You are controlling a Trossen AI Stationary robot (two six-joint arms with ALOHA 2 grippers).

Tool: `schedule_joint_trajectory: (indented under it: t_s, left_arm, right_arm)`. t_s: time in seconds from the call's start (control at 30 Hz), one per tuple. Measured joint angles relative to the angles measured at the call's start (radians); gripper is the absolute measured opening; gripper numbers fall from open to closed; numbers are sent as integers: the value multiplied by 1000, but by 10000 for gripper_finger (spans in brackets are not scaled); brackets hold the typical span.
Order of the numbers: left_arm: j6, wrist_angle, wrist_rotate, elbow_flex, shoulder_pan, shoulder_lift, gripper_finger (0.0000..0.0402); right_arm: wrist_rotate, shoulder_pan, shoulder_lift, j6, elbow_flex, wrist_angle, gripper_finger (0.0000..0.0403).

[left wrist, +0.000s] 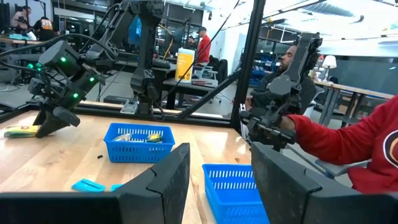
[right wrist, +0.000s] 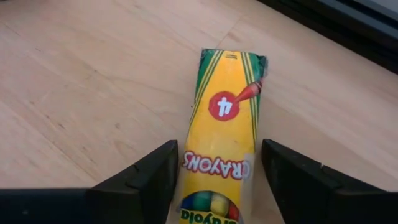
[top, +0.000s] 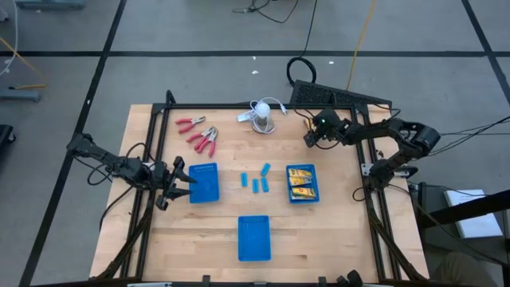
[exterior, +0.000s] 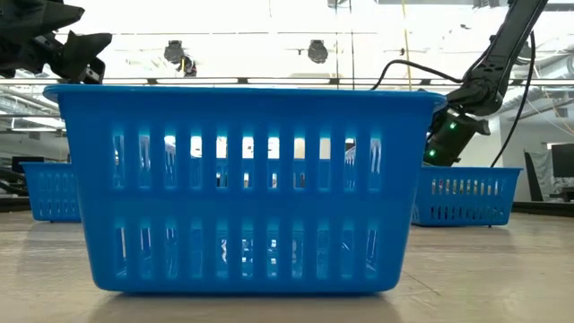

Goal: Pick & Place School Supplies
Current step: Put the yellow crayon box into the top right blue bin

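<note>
My right gripper [right wrist: 217, 186] is open near the table's far right corner, low over a yellow crayon box [right wrist: 224, 130] that lies flat on the wood. One finger stands on either side of the box, with a narrow gap on each side. More yellow boxes fill the right blue basket [top: 302, 183]. Light-blue blocks [top: 255, 179] lie at the table's middle and red-handled pliers [top: 199, 134] at the far left. My left gripper [left wrist: 217, 180] is open at the left edge of the left blue basket [top: 203, 182].
A third blue basket [top: 254, 237] stands at the near middle and fills the low view [exterior: 242, 188]. A white round object with a cable [top: 263, 115] sits at the far middle. A black frame [top: 239, 106] borders the table. A person in a red sleeve [left wrist: 348, 140] is beyond the table.
</note>
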Motion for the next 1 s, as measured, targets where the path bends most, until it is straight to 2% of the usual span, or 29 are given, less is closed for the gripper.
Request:
schedule_joint_trajectory:
  t_s: [0.33,0.63,0.8,1.0]
  left_arm:
    - [0,0,0,0,0,0,173]
    - [0,0,0,0,1,0,173]
    - [0,0,0,0,1,0,173]
    - [0,0,0,0,0,0,173]
  right_arm:
    - [-7,20,2,3,-2,50,170]
    - [-27,152,-35,4,-5,43,126]
    - [-12,238,-169,8,-5,1,123]
    - [-10,367,-403,61,-4,-139,122]
